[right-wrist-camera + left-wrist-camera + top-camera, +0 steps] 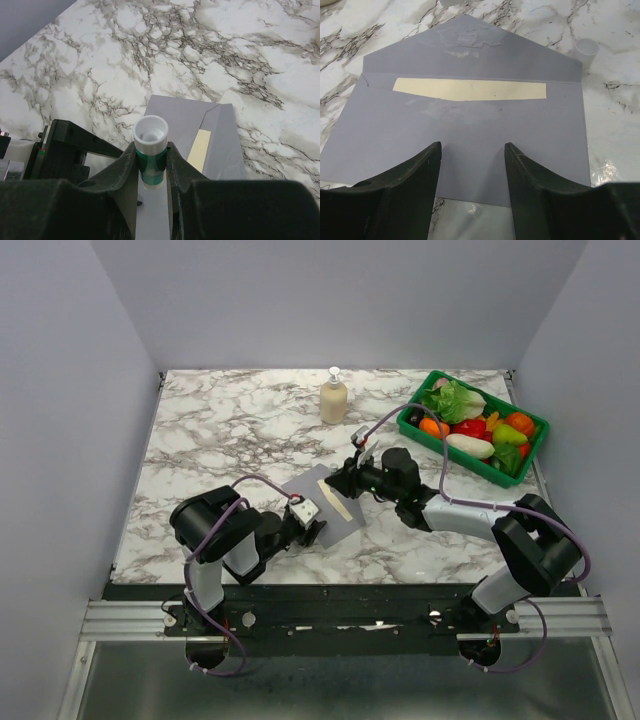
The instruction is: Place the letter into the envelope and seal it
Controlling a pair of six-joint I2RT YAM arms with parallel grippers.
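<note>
The envelope (395,135), smooth grey-lavender paper, lies flat by the middle of the marble table's (220,430) near edge. Its long axis runs crosswise to the left gripper (472,146), whose jaws stand apart above its near border, holding nothing. The triangular flap (470,50) is open and points toward the far edge. The letter (470,90), matte cream, sits tucked inside with one strip showing. The right gripper (151,152), by the flap, is clamped on a green-and-white glue stick (150,131).

I'm seeing the grey envelope (465,130) lying flat, flap open, with the cream letter (470,90) peeking out of its pocket.
</note>
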